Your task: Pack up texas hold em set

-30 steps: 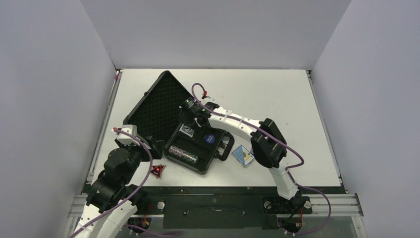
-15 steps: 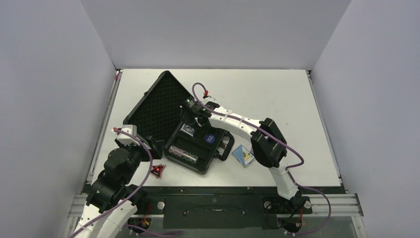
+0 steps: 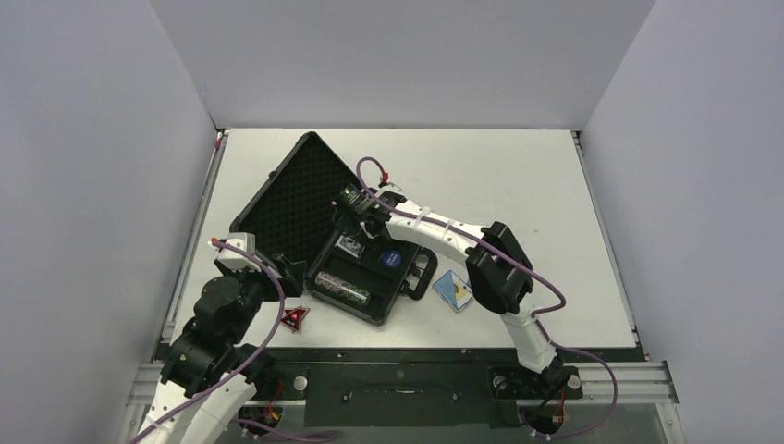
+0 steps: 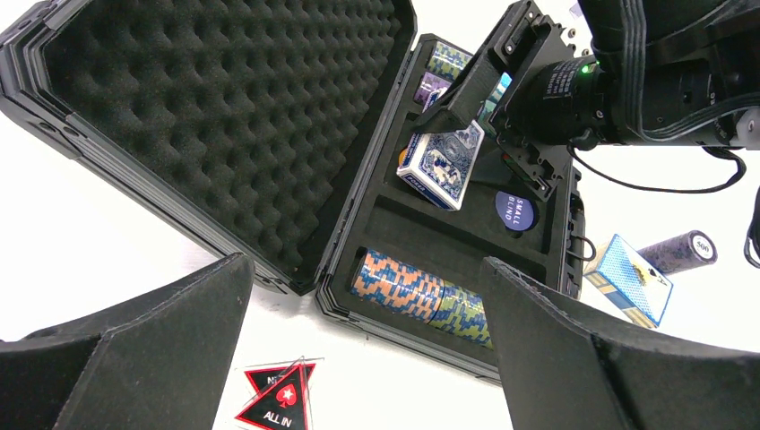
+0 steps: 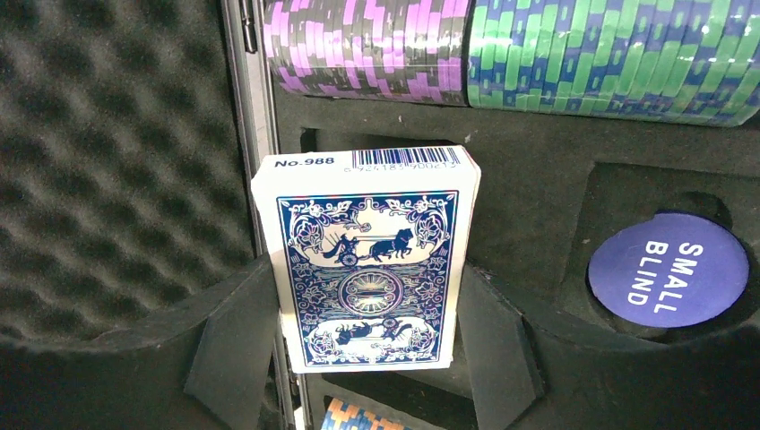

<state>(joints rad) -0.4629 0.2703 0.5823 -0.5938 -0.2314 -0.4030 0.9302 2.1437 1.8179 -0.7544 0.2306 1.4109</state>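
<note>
Left arm [image 3: 218, 313] folded low near its base on the near-left side, elbow tucked, wrist pitched forward and a little to the right. Left hand [image 3: 288, 274] spread wide, holding nothing; its two dark fingers [image 4: 152, 345] sit far apart at the edges of the wrist view, tips touching nothing. Right arm [image 3: 442, 231] reaches long from its base, forward and to the left, bulky elbow joint about midway, forearm stretched out to the wrist. Right hand [image 5: 367, 282] points downward at a tilt, part-way closed, its fingers [image 5: 228, 354] pressed against the two long edges of a blue card deck [image 5: 367, 210] gripped between them.
</note>
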